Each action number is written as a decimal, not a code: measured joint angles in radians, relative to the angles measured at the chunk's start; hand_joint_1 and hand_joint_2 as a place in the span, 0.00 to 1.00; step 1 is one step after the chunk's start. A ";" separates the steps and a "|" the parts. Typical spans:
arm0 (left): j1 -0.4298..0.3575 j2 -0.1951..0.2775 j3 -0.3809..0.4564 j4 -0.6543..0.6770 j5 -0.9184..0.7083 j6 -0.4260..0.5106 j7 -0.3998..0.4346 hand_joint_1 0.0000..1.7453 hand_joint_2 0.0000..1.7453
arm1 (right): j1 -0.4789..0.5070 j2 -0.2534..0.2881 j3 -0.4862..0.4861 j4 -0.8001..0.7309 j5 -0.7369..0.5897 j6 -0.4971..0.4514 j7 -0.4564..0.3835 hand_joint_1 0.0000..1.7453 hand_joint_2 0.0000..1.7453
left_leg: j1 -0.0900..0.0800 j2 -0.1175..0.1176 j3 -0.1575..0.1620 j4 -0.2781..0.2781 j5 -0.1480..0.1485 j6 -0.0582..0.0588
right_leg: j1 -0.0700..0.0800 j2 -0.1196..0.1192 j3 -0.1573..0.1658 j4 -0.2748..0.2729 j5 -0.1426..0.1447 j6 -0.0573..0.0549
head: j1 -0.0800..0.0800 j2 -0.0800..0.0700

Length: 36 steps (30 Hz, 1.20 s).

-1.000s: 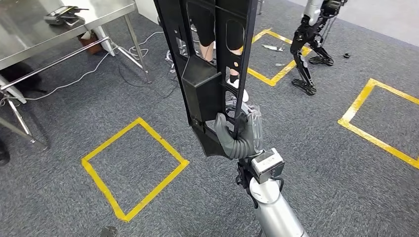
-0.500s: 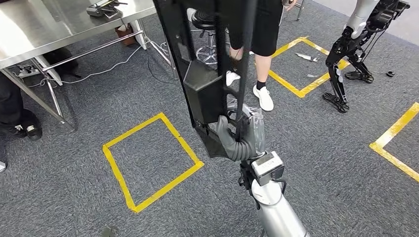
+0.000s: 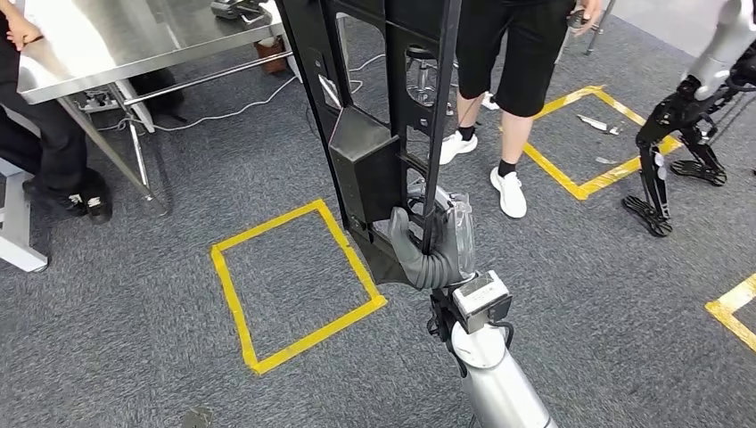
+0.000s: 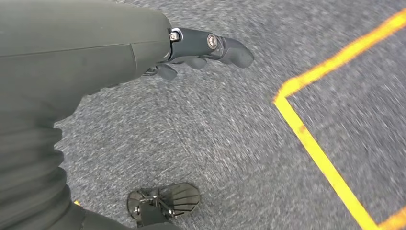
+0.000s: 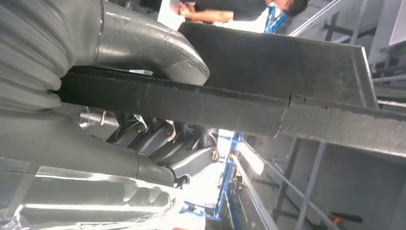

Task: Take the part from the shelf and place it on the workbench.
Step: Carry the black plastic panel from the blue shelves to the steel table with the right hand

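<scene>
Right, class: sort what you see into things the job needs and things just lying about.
Job:
black part, gripped upright
right hand, holding it
steel workbench

Lying about:
yellow floor squares
another robot's legs
person standing
cables

Bright, even light; floor blurred (left wrist).

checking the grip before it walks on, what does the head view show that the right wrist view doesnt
Head view alone: the lower portion of the tall black part held upright over grey carpet, a yellow floor square, the metal workbench, a person's legs and another robot's legs. Right wrist view alone: the thumb pressed on one face of the part's edge, darker fingers behind it. Both: the right hand gripping the part.
</scene>
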 joint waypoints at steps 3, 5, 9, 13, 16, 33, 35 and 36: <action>-0.002 -0.004 0.000 0.000 0.001 0.000 0.000 0.00 1.00 | 0.002 -0.001 -0.001 -0.002 0.000 -0.009 0.002 1.00 1.00 | 0.009 -0.030 0.035 -0.043 0.016 0.008 | 0.002 0.070 -0.052 0.112 -0.047 -0.008 | 0.008 0.000; -0.005 -0.006 0.001 0.000 0.002 0.000 0.000 0.00 1.00 | 0.012 -0.006 -0.003 -0.002 -0.003 -0.017 0.010 1.00 1.00 | 0.010 -0.051 0.038 -0.045 0.014 0.007 | -0.002 0.091 -0.130 0.239 -0.087 -0.010 | 0.011 0.000; 0.003 -0.009 0.004 0.000 0.006 0.002 -0.003 0.00 1.00 | 0.027 -0.008 -0.009 -0.001 -0.014 -0.025 0.023 1.00 1.00 | 0.012 -0.085 0.046 -0.032 -0.004 -0.013 | -0.009 0.093 -0.128 0.142 -0.005 0.027 | 0.013 0.000; 0.008 -0.010 0.011 0.001 0.007 0.006 -0.007 0.00 1.00 | 0.030 -0.005 -0.011 0.002 -0.021 -0.026 0.023 1.00 1.00 | 0.007 -0.096 0.039 0.003 -0.036 -0.039 | -0.006 0.096 -0.063 0.001 0.060 0.010 | 0.011 0.000; 0.010 -0.009 0.012 0.001 0.006 0.010 -0.008 0.00 1.00 | 0.031 -0.002 -0.012 0.002 -0.026 -0.028 0.020 1.00 1.00 | 0.014 -0.089 0.033 0.022 -0.053 -0.051 | -0.012 0.097 -0.057 -0.001 0.058 -0.008 | 0.010 0.000; 0.014 -0.005 0.012 0.001 -0.021 0.023 0.008 0.00 1.00 | 0.060 -0.010 -0.020 0.006 -0.065 -0.014 -0.009 1.00 1.00 | 0.022 -0.064 0.043 -0.046 0.009 -0.016 | -0.001 0.097 -0.033 0.037 -0.005 -0.007 | 0.005 0.000; 0.013 -0.007 0.012 0.001 -0.024 0.022 0.009 0.00 1.00 | 0.058 -0.017 -0.021 0.007 -0.068 -0.012 -0.011 1.00 1.00 | 0.021 -0.065 0.049 -0.053 0.010 -0.009 | -0.004 0.098 -0.105 0.165 -0.053 -0.013 | 0.007 0.000; 0.013 -0.007 0.012 0.001 -0.027 0.022 0.010 0.00 1.00 | 0.059 -0.020 -0.023 0.009 -0.070 -0.011 -0.011 1.00 1.00 | 0.021 -0.066 0.049 -0.052 0.008 -0.010 | -0.005 0.097 -0.142 0.226 -0.069 -0.012 | 0.008 0.000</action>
